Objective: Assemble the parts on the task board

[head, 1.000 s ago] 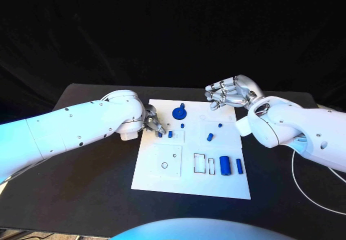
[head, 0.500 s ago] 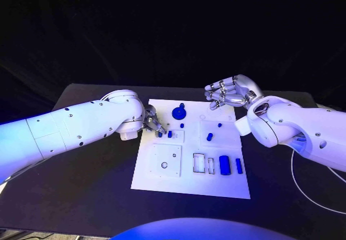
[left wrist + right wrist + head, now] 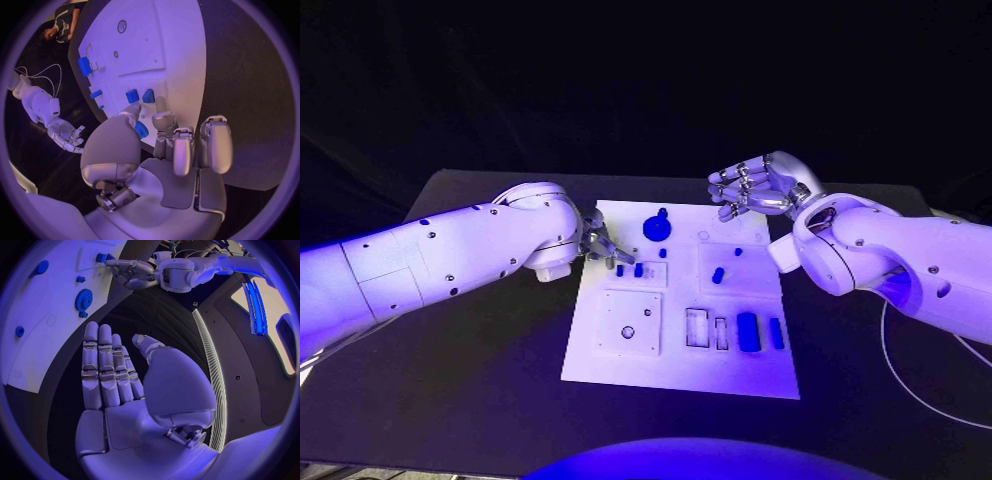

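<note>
I see the left hand (image 3: pixel 600 245) low at the edge of the task board (image 3: pixel 625 360), and its fingers (image 3: pixel 164 122) are curled together. A small blue part (image 3: pixel 141 130) sits against the thumb tip in the left wrist view, but I cannot tell if it is pinched or only lying under the hand. Just past the fingertips two small blue blocks (image 3: pixel 629 269) stand side by side on the board. The right hand (image 3: pixel 759 185) hangs above the far corner of the board with its fingers (image 3: pixel 100 365) straight, side by side, and the palm empty. Between the two hands lies the blue gear (image 3: pixel 658 228). Nearer to me than the right hand are a small blue peg (image 3: pixel 718 274) and a blue cylinder (image 3: pixel 749 331).
</note>
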Robot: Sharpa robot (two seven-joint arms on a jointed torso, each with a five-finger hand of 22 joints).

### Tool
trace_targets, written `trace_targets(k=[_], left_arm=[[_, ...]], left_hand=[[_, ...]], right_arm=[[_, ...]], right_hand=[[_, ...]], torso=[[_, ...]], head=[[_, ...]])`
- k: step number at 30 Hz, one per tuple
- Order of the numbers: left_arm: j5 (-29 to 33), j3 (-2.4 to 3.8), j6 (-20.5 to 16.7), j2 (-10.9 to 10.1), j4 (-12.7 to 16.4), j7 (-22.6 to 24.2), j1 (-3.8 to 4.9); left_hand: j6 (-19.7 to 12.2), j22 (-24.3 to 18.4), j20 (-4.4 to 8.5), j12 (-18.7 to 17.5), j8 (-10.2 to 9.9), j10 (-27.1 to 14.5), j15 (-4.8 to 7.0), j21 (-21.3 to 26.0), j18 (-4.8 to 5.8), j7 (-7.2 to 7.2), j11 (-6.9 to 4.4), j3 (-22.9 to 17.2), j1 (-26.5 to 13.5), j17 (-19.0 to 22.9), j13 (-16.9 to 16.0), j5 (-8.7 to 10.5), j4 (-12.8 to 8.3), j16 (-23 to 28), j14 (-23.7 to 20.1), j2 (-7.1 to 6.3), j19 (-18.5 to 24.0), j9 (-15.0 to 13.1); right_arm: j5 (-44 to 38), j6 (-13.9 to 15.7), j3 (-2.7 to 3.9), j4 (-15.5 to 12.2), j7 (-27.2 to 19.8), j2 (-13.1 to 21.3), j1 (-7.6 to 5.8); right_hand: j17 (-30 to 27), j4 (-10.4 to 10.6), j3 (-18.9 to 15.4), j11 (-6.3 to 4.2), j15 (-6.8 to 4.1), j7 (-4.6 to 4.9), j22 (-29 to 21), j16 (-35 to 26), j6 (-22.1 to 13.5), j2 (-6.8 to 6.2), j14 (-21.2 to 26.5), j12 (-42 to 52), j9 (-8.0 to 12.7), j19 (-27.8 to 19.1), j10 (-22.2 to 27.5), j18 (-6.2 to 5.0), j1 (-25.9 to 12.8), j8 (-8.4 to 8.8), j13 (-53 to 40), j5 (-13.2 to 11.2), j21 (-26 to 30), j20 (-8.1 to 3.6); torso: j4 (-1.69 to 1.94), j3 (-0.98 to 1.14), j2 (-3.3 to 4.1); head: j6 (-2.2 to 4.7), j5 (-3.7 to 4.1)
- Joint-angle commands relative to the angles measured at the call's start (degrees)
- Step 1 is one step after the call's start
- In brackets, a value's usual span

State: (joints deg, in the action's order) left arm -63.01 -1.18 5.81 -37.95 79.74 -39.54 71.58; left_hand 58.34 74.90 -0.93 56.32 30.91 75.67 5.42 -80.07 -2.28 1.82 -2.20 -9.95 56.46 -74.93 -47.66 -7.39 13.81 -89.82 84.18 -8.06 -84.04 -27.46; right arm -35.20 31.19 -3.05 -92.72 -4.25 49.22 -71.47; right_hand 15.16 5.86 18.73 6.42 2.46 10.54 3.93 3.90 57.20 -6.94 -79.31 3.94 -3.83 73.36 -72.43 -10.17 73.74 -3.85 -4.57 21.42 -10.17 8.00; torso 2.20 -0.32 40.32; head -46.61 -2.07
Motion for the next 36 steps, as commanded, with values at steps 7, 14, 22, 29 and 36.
trace_targets(k=[7, 14, 22, 29, 36], left_arm=[[7.49, 0.12, -14.53, -1.4, 0.81, 8.64, 0.03], [13.08, 0.08, -17.62, -1.58, 0.75, 22.71, 0.03], [-0.97, -0.56, -17.9, 1.45, -1.16, 36.95, -0.08], [-13.99, -1.29, -16.16, 4.63, -3.72, 36.34, -0.58], [-19.87, -1.48, -14.11, 6.86, -5.09, 34.09, -1.41]], left_hand=[[-5.29, 0.85, -1.2, -10.41, -0.86, -8.54, -1.5, 7.37, -2.02, 2.25, 1.92, 6.66, 1.74, -12.4, 11.38, 0.31, 2.8, 1.66, 5.02, 2.49, 1.24, 1.63], [-10.3, -20.18, -3.09, -14.24, -1.63, -15.75, -3.68, 35.0, -7.01, 4.78, 4.46, 8.98, 9.41, 8.01, 14.7, -1.23, 1.08, 18.84, -3.79, 4.71, 13.04, 3.39], [-10.99, -28.29, -6.12, -31.52, -12.02, -22.56, -6.42, 47.01, -7.73, 6.93, 7.27, -2.6, 30.57, 27.79, 30.92, 0.3, -6.68, 35.91, -17.07, 2.71, 18.15, 13.14], [-6.37, -22.22, -5.3, -39.01, -16.96, -19.04, -5.89, 38.28, -6.98, 6.2, 7.34, -3.81, 29.16, 17.47, 38.5, 0.7, -6.4, 23.72, -6.4, -0.82, 10.33, 17.16], [-2.77, -9.35, -4.71, -41.89, -19.32, -15.04, -5.37, 21.43, -4.12, 6.09, 6.93, -2.77, 27.85, 6.07, 41.58, 0.7, -5.82, 12.96, 0.25, -1.0, 2.4, 19.06]], right_arm=[[-0.06, -1.47, 0.01, 0.13, 0.03, -0.11, 0.05], [0.02, -1.56, 0.01, 0.22, 0.06, -0.13, 0.07], [0.11, -1.87, 0.01, 0.51, 0.02, -0.39, 0.07], [0.81, -2.11, 0.01, 0.59, 0.03, -0.54, 0.08], [0.93, -2.14, 0.01, 0.59, 0.03, -0.61, 0.08]], right_hand=[[-0.07, 0.1, -0.22, -0.02, 0.16, 0.28, -0.06, -0.18, -0.3, -0.13, 0.29, -0.14, 0.1, 0.29, 0.57, -0.34, -0.6, 0.2, 0.08, 0.27, 0.28, 0.26], [-0.07, 0.1, -0.22, -0.02, 0.16, 0.28, -0.06, -0.18, -0.3, -0.13, 0.29, -0.14, 0.1, 0.29, 0.57, -0.34, -0.6, 0.2, 0.08, 0.27, 0.28, 0.26], [-0.14, 0.03, -0.12, -0.08, 0.14, 0.22, -0.07, -0.17, -0.23, 0.01, 0.35, -0.11, 0.07, 0.3, 0.58, -0.37, -0.48, 0.13, 0.12, 0.59, 0.43, 0.27], [-0.17, 0.06, -0.05, -0.08, 0.13, 0.21, -0.07, -0.16, -0.16, 0.16, 0.35, -0.09, 0.05, 0.32, 0.56, -0.37, -0.47, 0.09, 0.13, 0.67, 0.48, 0.27], [-0.18, 0.05, -0.01, -0.09, 0.12, 0.21, -0.07, -0.16, -0.15, 0.21, 0.35, -0.09, 0.05, 0.33, 0.57, -0.38, -0.44, 0.09, 0.14, 0.73, 0.5, 0.27]], torso=[[0.02, 0.0, 0.02], [0.04, 0.0, 0.04], [-0.04, -0.04, 0.04], [-0.11, 0.01, 0.08], [-0.07, 0.02, 0.1]], head=[[0.09, 0.23], [0.23, 0.49], [0.51, 0.59], [0.67, 0.76], [0.64, 1.14]])
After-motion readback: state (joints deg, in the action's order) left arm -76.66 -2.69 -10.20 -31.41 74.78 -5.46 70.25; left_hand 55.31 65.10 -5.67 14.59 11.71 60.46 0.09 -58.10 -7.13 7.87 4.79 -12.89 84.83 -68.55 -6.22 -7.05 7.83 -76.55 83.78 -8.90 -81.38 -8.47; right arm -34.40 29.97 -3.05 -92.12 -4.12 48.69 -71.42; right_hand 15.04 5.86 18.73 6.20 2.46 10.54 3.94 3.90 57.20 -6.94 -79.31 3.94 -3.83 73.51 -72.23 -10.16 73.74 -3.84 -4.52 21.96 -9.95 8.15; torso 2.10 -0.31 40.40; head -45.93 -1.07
